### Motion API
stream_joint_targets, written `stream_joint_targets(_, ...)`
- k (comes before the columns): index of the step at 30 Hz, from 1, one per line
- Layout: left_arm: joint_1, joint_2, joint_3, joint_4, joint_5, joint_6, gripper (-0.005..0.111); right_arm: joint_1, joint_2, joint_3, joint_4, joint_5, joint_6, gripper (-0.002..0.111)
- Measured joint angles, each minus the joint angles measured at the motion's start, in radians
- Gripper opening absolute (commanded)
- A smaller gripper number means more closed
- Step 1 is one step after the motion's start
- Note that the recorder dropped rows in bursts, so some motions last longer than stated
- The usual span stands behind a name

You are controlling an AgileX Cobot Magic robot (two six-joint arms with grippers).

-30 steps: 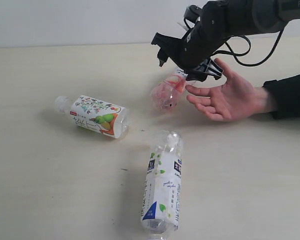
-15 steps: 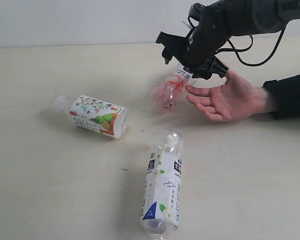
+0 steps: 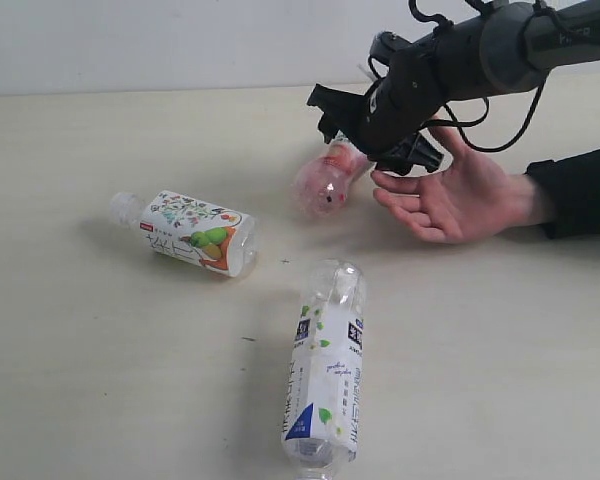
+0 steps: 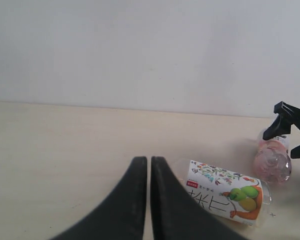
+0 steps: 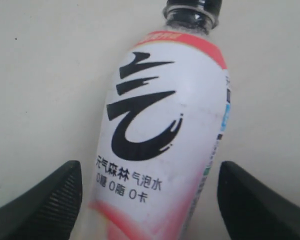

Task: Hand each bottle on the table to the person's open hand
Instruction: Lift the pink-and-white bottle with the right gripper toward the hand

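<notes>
- Camera off the arms: the right end effector [image 3: 372, 140] is open around the pink bottle [image 3: 323, 182], not yet gripping it, just beside the fingertips of the open hand [image 3: 460, 195]. A fruit-label bottle [image 3: 195, 232] and a leaf-label bottle [image 3: 327, 375] lie on their sides, apart.
- Left wrist view: the left end effector [image 4: 149, 165] is pressed closed on nothing, near the fruit-label bottle.
- Right wrist view: the fingers [image 5: 45, 200] flank the pink bottle's body — black cap pointing away.
</notes>
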Motion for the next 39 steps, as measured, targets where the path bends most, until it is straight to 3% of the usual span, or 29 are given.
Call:
stream_joint_targets(18, 0.0, 0.0, 0.0, 0.0, 0.0, 0.0, 0.005, 0.0, 0.047, 0.0, -0.002, -0.083, 0.018, 0.07)
stream_joint_targets(21, 0.0, 0.0, 0.0, 0.0, 0.0, 0.0, 0.005, 0.0, 0.046, 0.0, -0.002, -0.095, 0.022, 0.062)
stream_joint_targets(26, 0.0, 0.0, 0.0, 0.0, 0.0, 0.0, 0.005, 0.0, 0.046, 0.0, -0.002, -0.106, 0.026, 0.034)
stream_joint_targets(30, 0.0, 0.0, 0.0, 0.0, 0.0, 0.0, 0.005, 0.0, 0.046, 0.0, -0.002, -0.11, 0.026, 0.0)
stream_joint_targets(35, 0.0, 0.0, 0.0, 0.0, 0.0, 0.0, 0.005, 0.004, 0.023, 0.0, -0.002, -0.154, -0.027, 0.0)
stream_joint_targets(39, 0.0, 0.0, 0.0, 0.0, 0.0, 0.0, 0.005, 0.01, -0.121, 0.0, -0.021, -0.193, -0.057, 0.0)
